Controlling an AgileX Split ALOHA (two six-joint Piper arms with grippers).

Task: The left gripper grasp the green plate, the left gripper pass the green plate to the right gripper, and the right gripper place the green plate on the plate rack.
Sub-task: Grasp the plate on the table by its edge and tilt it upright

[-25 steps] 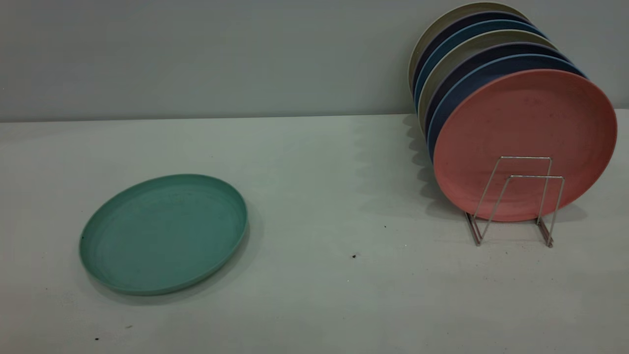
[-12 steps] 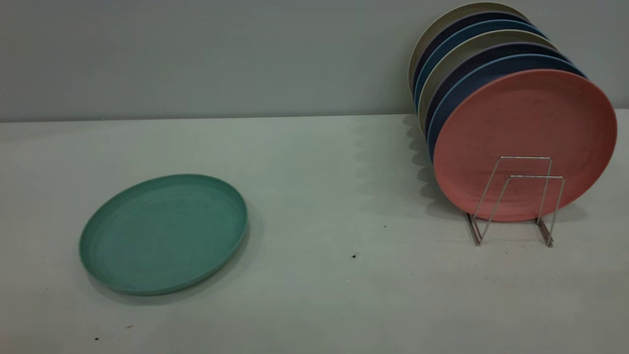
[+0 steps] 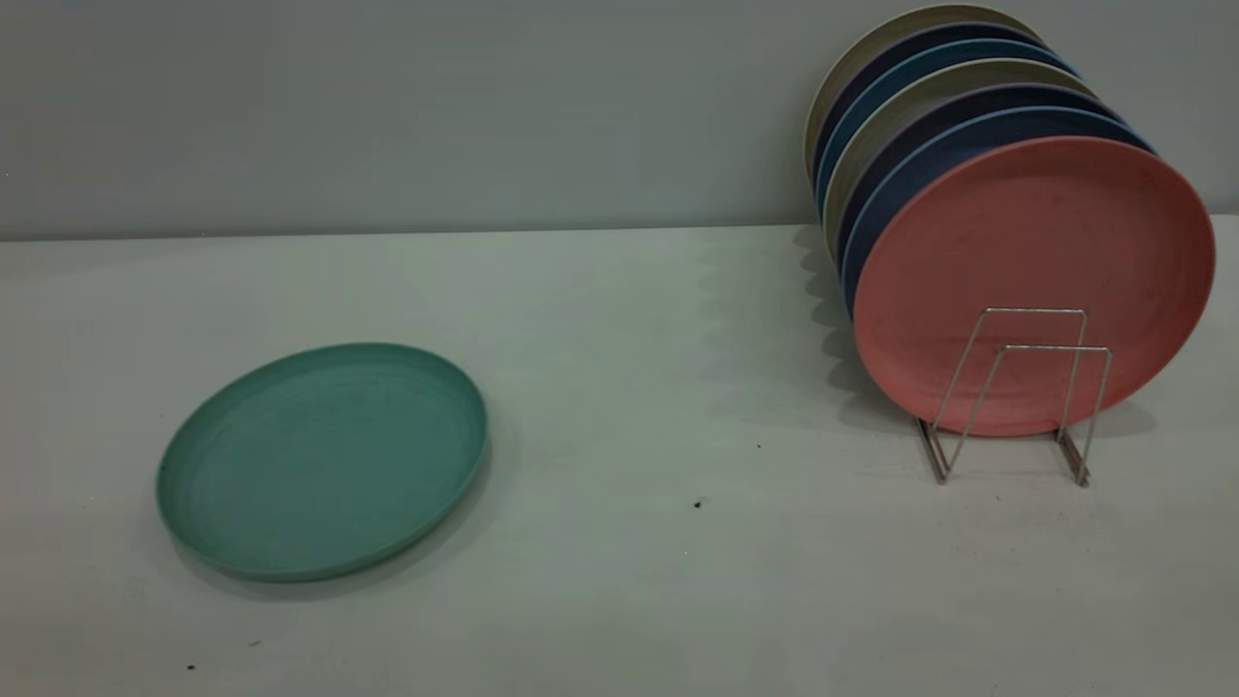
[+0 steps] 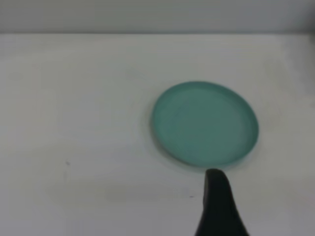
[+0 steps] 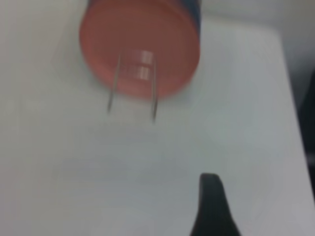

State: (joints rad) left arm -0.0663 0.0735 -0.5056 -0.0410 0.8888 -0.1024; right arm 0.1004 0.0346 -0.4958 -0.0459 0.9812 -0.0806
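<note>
The left hand (image 4: pixel 220 206) hangs above the worktop (image 3: pixel 619 581) with nothing in it. Only one dark finger shows in its own wrist view, so I cannot tell if it is open or closed. The green plate (image 4: pixel 204 123) lies past that fingertip, well below it and not touched.

The right hand (image 5: pixel 212 209) is over by the near right side, also holding nothing. Again only one dark finger shows, so I cannot tell if it is open or closed. Ahead of it stands the plate rack (image 5: pixel 133 86), with the pink plate (image 5: pixel 140 46) leaning in it at the front.

I think the job has not really started. No hand has the green plate, so the grab, the pass and the putting away are all left to do.

The green plate (image 3: pixel 322 461) lies flat, its hollow side facing up, well apart from the plate rack (image 3: pixel 1012 392). It is round, so it has no long side. The pink plate (image 3: pixel 1034 286) and the other plates (image 3: pixel 929 97) behind it stand on edge, leaning back a little. Two wire loops stand free in front of the pink plate, so the green one must be tipped up on its edge to fit there.
</note>
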